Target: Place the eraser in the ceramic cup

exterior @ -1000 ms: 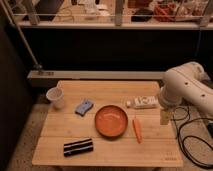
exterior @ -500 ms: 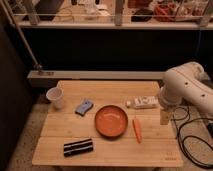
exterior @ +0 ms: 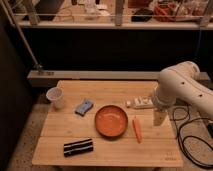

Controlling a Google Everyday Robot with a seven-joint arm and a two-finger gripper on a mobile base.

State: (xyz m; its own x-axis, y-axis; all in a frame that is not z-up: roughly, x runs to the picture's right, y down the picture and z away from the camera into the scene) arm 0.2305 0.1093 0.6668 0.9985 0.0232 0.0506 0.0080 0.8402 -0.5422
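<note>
The eraser (exterior: 78, 147), a black bar with thin white stripes, lies flat near the front left edge of the wooden table (exterior: 120, 89). At the table's left edge, behind the eraser, stands the whitish ceramic cup (exterior: 55, 97), upright with nothing showing in it. My gripper (exterior: 159, 118) hangs from the white arm over the right side of the table, pointing down, open and holding nothing. It is far from both the eraser and the cup.
An orange bowl (exterior: 98, 120) sits mid-table with an orange carrot (exterior: 137, 129) to its right. A light-blue block (exterior: 84, 106) lies between cup and bowl. A white packet (exterior: 140, 103) rests beside the arm. Black cables (exterior: 192, 142) trail on the floor at right.
</note>
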